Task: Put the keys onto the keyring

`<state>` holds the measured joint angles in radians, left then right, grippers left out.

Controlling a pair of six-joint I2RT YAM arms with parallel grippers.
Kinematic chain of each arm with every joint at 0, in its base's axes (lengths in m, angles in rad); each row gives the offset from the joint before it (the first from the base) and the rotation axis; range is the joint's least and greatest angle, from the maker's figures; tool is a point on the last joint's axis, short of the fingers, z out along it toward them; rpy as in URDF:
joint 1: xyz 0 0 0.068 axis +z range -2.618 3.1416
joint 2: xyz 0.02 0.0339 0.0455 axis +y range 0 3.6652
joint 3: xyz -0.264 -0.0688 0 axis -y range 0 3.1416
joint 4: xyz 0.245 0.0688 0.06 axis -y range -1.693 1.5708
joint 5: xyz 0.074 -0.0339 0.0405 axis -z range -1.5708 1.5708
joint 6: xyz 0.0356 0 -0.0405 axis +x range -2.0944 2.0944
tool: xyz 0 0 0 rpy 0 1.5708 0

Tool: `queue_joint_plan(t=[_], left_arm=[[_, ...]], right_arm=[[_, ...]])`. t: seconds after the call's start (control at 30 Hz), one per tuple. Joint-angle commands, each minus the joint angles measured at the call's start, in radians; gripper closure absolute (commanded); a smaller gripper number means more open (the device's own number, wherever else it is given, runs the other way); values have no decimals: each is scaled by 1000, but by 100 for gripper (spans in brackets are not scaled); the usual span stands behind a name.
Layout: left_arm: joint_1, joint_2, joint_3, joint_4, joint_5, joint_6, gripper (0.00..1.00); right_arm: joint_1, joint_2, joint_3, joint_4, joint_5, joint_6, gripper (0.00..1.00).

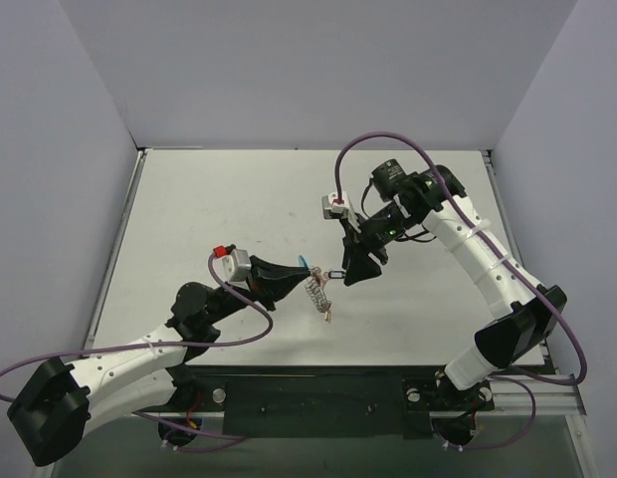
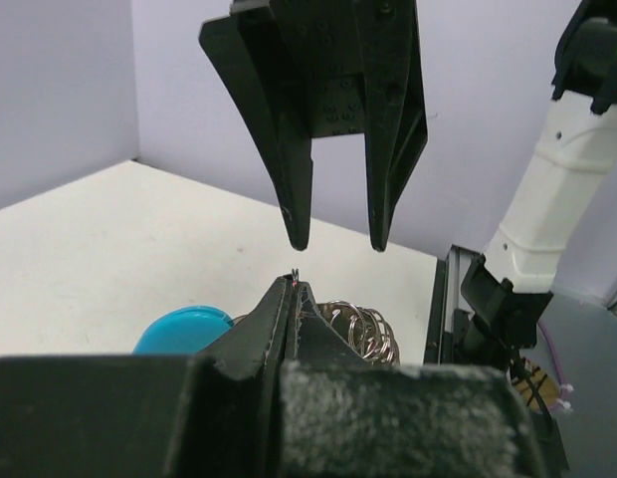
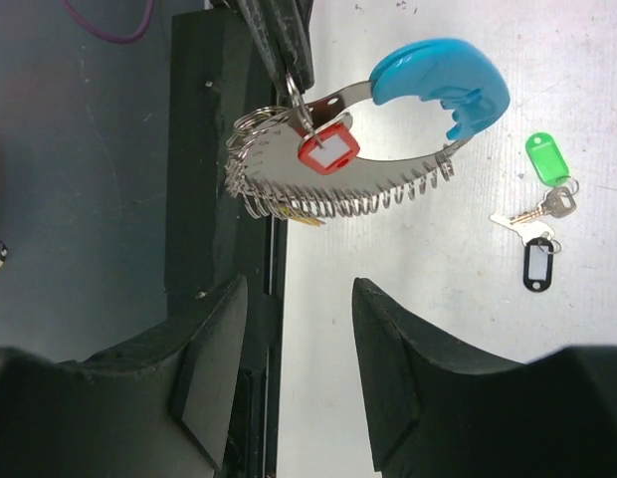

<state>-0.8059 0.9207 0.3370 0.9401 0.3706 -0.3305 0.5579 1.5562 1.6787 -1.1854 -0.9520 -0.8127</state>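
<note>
From above, the left hand [image 1: 294,282] is pressed together on the keyring [image 1: 316,292], which hangs over the middle of the bench [image 1: 239,199]. The right hand [image 1: 350,275] sits just right of the keyring with its fingers apart.

In the left wrist view, the left hand [image 2: 296,285] is shut tight at its tips. The keyring's coiled loops [image 2: 356,329] show just beyond it, and the blue tag [image 2: 184,329] is to their left. The right hand [image 2: 335,244] is beside the keyring, apart and empty.

In the right wrist view, the right hand [image 3: 299,289] is spread open beside the keyring [image 3: 388,199] and holds nothing. The left hand [image 3: 292,70] is clamped on the keyring's metal. The red-tagged key [image 3: 328,149] hangs against the keyring at those tips. The green-tagged key [image 3: 547,157] and the black-tagged key [image 3: 538,264] lie on the bench [image 3: 438,378] right of the keyring, touching each other.
</note>
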Motion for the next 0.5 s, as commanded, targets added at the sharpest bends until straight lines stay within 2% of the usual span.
queue_joint_plan(t=[0.0,0.2,0.3,0.47], left_arm=[[1,-11,-13,265,-105,-54,100],[24,20,-7,399,-147,-110,100],[27,40,0,425,-139,-139,100],[28,64,-1,476,-136,-174,100]], right_arm=[[-30,-16,6,-6,-117,21,58],[-46,30,96,26,-183,168,58],[-35,31,107,119,-202,307,58],[16,28,98,257,-116,437,58]])
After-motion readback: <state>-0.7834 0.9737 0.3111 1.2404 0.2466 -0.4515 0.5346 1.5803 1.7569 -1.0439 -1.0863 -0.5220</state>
